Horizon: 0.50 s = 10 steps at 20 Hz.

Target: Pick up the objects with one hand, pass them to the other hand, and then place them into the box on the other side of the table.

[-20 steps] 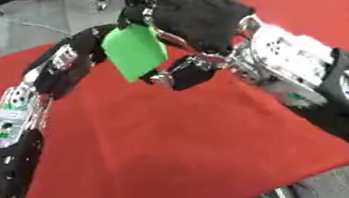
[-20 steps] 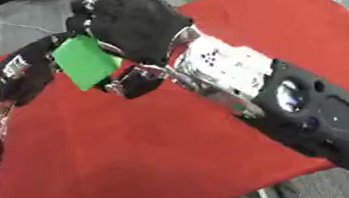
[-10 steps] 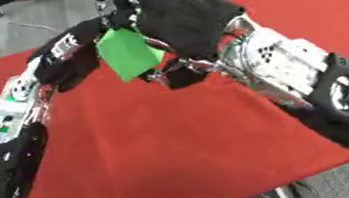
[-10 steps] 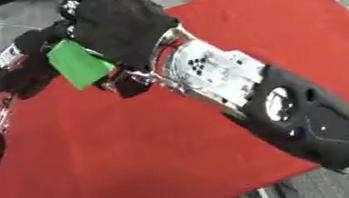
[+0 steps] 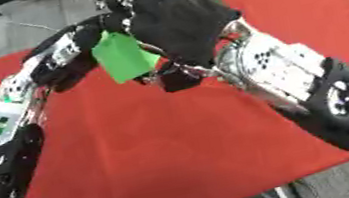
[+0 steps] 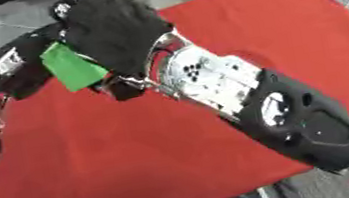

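Above the far part of a red table [image 5: 162, 164], the robot's two hands meet around a flat green object [image 5: 124, 56], held in the air between them. The right hand [image 5: 179, 24], seen from its black back, arches over the object's right side, its thumb [image 5: 176, 75] curled under the lower edge; its fingers are bent down toward the object, though the exact contact is hidden behind the hand. The left hand [image 5: 79, 61] comes in from the left and sits against the object's left edge; whether its fingers close on the object cannot be made out, as they blend with the dark shapes behind. The object hangs tilted, its upper end toward the far edge of the table and its lower corner near the right thumb. The right forearm [image 6: 220, 83], silver and perforated, runs from the hand down to the near right corner. The left forearm [image 5: 11, 105] runs along the left edge of the table. The object stands clear of the cloth, over the far left part of the table.
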### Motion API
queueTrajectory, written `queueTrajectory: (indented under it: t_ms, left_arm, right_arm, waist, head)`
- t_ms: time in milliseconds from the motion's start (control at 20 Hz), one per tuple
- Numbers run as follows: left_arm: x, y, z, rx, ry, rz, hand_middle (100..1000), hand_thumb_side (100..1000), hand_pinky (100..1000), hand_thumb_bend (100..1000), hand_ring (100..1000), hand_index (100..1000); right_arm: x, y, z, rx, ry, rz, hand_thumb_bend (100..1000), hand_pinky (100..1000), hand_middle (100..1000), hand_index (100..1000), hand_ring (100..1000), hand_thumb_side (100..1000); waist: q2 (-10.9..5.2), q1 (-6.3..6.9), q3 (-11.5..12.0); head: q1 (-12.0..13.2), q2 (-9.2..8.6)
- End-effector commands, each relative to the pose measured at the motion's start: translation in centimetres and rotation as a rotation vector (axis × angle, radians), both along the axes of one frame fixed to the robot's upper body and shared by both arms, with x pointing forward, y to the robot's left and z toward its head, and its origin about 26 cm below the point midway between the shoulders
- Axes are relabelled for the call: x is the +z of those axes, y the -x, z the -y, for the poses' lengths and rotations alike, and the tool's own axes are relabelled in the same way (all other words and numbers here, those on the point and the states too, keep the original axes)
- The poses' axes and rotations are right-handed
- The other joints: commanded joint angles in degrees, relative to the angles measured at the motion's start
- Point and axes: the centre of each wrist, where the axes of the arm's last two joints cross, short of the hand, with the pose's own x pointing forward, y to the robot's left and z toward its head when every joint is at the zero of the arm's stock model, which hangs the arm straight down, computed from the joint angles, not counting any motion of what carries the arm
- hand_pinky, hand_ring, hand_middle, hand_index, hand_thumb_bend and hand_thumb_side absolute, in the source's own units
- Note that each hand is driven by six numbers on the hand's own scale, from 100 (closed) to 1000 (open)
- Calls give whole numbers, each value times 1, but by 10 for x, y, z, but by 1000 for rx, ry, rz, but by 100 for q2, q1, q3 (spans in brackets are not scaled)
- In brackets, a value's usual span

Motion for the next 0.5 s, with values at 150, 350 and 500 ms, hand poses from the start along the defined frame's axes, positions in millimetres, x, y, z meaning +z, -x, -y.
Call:
queueTrajectory:
  t_ms: [150, 350, 500]
  left_arm:
    - [15, 13, 20, -146, 41, 288, 708, 647, 846, 244, 708, 863]
    - [5, 15, 23, -181, 51, 452, 697, 616, 841, 246, 701, 860]
    - [-7, 13, 22, -200, 42, 561, 666, 559, 833, 201, 676, 848]
  right_arm:
    - [2, -4, 3, -27, 2, 14, 177, 100, 525, 548, 761, 100]
    - [1, -4, 3, -30, 1, 11, 173, 100, 523, 545, 760, 100]
    - [1, -4, 3, -32, -1, 11, 167, 100, 521, 541, 759, 100]
  waist:
    - [-62, -2, -2]
    - [-57, -1, 1]
    - [-53, -2, 2]
  head:
    - [-3, -13]
    - [-1, -13]
    - [1, -13]
